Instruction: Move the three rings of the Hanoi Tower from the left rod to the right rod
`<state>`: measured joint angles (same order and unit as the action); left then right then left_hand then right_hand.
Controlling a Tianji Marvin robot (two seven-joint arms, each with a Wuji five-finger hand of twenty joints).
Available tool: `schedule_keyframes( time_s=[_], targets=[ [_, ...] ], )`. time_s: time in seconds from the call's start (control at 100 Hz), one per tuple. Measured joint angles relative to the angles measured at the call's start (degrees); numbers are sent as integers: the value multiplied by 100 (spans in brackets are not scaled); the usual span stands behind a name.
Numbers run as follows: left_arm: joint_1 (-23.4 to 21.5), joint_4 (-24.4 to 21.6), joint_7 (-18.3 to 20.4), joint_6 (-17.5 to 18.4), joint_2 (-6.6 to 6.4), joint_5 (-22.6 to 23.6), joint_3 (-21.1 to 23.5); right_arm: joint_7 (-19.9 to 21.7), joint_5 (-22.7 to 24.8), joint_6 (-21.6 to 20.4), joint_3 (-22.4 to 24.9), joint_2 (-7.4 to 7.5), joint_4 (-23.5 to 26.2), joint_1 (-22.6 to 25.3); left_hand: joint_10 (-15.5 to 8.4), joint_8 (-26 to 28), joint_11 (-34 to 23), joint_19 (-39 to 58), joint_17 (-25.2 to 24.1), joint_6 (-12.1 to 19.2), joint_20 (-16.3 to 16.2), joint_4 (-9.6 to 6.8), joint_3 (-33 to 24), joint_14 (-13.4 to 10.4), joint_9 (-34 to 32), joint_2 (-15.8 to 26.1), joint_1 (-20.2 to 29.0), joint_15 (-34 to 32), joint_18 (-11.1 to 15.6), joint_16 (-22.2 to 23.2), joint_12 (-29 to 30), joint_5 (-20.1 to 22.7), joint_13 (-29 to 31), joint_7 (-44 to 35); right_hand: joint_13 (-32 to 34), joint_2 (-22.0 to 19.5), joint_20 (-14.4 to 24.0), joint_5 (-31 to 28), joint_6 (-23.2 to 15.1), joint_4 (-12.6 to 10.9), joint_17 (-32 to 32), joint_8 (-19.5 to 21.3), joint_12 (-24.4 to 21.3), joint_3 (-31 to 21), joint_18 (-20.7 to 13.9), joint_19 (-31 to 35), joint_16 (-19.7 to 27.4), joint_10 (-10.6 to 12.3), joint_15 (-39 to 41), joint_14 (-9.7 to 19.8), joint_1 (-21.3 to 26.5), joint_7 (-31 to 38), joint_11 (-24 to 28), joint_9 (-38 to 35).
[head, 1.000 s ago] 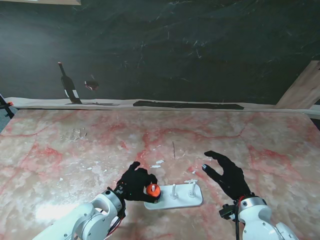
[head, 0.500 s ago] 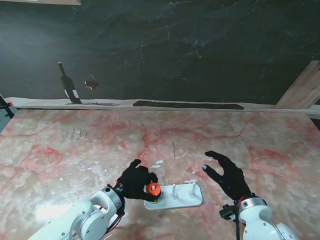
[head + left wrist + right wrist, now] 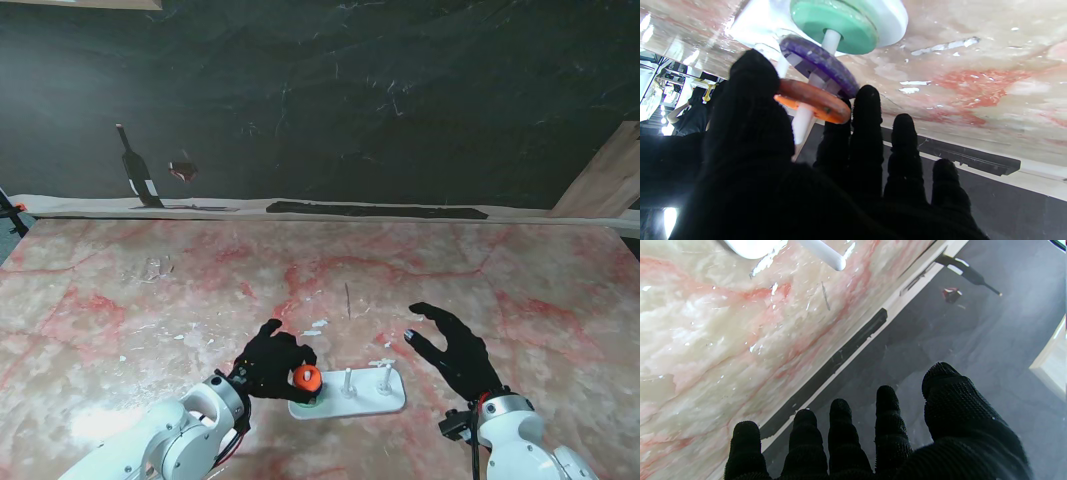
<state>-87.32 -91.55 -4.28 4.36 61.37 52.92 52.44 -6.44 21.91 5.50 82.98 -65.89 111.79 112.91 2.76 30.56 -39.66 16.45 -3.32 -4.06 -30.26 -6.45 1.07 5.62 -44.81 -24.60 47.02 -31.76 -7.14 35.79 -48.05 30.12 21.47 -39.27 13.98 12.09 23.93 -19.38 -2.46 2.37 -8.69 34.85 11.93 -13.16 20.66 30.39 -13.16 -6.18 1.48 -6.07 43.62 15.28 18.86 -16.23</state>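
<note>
The white Hanoi base (image 3: 365, 399) lies near me with three white rods. My left hand (image 3: 268, 364) is shut on the orange ring (image 3: 307, 379), pinched between thumb and fingers and raised toward the top of the left rod (image 3: 804, 118). In the left wrist view the orange ring (image 3: 813, 101) sits tilted on the rod, the purple ring (image 3: 820, 65) tilted just under it, and the green ring (image 3: 833, 25) flat on the base (image 3: 890, 20). The middle rod (image 3: 347, 381) and right rod (image 3: 385, 375) are bare. My right hand (image 3: 452, 350) hovers open to the right of the base.
A dark wall with a painted bottle (image 3: 135, 170) and glass (image 3: 183, 167) backs the marble table (image 3: 150, 300). A wooden board (image 3: 605, 180) leans at the far right. White flecks (image 3: 315, 326) lie just beyond the base.
My left hand has shifted slightly and lifted the orange ring a little up the left rod. The right hand has not moved.
</note>
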Motion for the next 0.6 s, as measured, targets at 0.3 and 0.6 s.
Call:
schedule_keyframes(
  time_s=[0.3, 0.6],
  targets=[
    [-23, 5, -56, -40, 2, 1, -1, 52, -25, -7, -8, 2, -16, -33, -16, -222, -10, 0, -2, 40, 0, 0, -1, 8, 0, 54, 6, 2, 0, 0, -6, 148, 0, 385, 0, 0, 1, 0, 0, 0, 0, 0, 13, 0, 0, -1, 0, -25, 0, -1, 0, -3, 0, 62],
    [-51, 5, -135, -44, 6, 76, 20, 59, -62, -20, -12, 2, -29, -45, -42, -292, -15, -143, -6, 60, 0, 16, -11, 43, 109, -240, 70, 17, -1, 0, -7, 356, -67, 271, 0, -1, 2, 0, 0, 0, 1, 0, 13, 0, 0, -1, 0, -25, 0, -2, -43, -4, 1, 62]
  ],
)
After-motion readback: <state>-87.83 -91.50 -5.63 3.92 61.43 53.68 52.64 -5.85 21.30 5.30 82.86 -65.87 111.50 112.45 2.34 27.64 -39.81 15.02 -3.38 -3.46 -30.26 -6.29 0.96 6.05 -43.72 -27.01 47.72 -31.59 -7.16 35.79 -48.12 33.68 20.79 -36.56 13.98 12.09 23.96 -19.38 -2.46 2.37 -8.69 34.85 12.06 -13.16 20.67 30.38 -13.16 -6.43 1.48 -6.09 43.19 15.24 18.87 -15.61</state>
